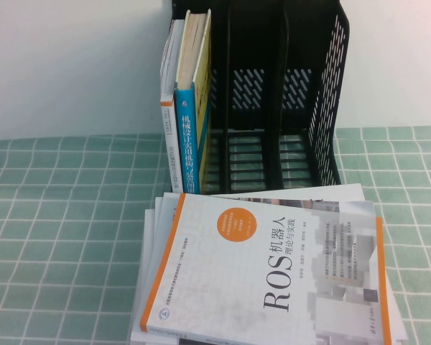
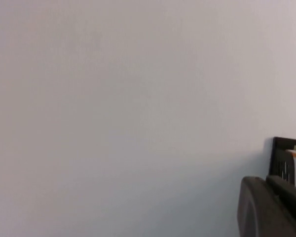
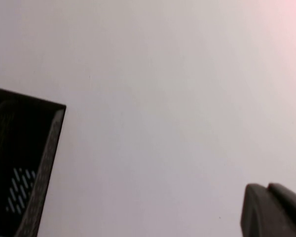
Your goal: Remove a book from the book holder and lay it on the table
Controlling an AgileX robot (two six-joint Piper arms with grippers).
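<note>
Two pincers (image 2: 272, 207) (image 3: 274, 210) on either side of perforated book holder (image 1: 329, 86)

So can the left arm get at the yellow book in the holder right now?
Probably yes. The book stands upright in the book holder's leftmost compartment, top and spine exposed, beside a thinner book. The left gripper is well off to the holder's left; the right gripper is shut, aside.

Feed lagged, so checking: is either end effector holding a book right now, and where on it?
Nothing is held. The left end effector and right end effector both face the wall, away from the books. The yellow book stands in the holder.
</note>
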